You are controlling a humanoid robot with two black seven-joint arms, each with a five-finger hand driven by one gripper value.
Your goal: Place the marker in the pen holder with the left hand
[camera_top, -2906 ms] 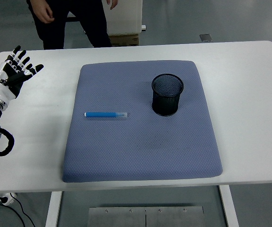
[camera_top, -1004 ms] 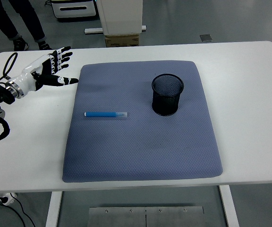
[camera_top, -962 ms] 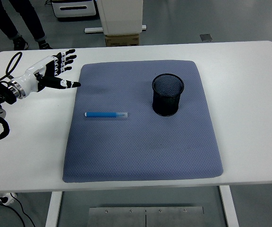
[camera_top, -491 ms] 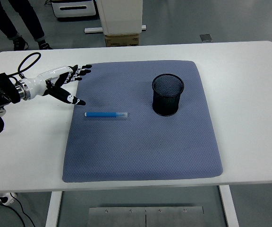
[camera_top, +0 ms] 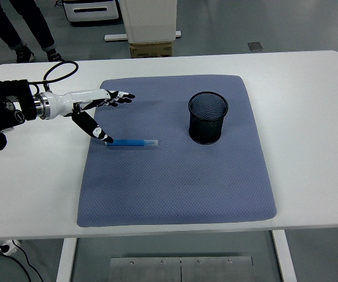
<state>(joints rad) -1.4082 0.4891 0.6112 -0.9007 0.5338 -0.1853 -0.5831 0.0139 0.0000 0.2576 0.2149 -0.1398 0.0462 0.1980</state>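
A blue marker (camera_top: 132,143) with a clear cap lies flat on the left part of the blue-grey mat (camera_top: 175,176). A black mesh pen holder (camera_top: 208,117) stands upright on the mat's right half, empty as far as I can see. My left hand (camera_top: 101,111) reaches in from the left with its fingers spread. Its thumb tip comes down right at the marker's left end, while the other fingers (camera_top: 119,97) stretch out over the mat above it. Nothing is held. The right arm is out of view.
The mat covers the middle of the white table (camera_top: 310,117). A person's legs (camera_top: 25,26) stand behind the table's far left corner. A white cabinet and a cardboard box (camera_top: 151,35) sit on the floor beyond the far edge.
My left hand has moved right and down from the table's left side onto the mat's left edge, its thumb now at the marker's left end. Marker and holder have not moved.
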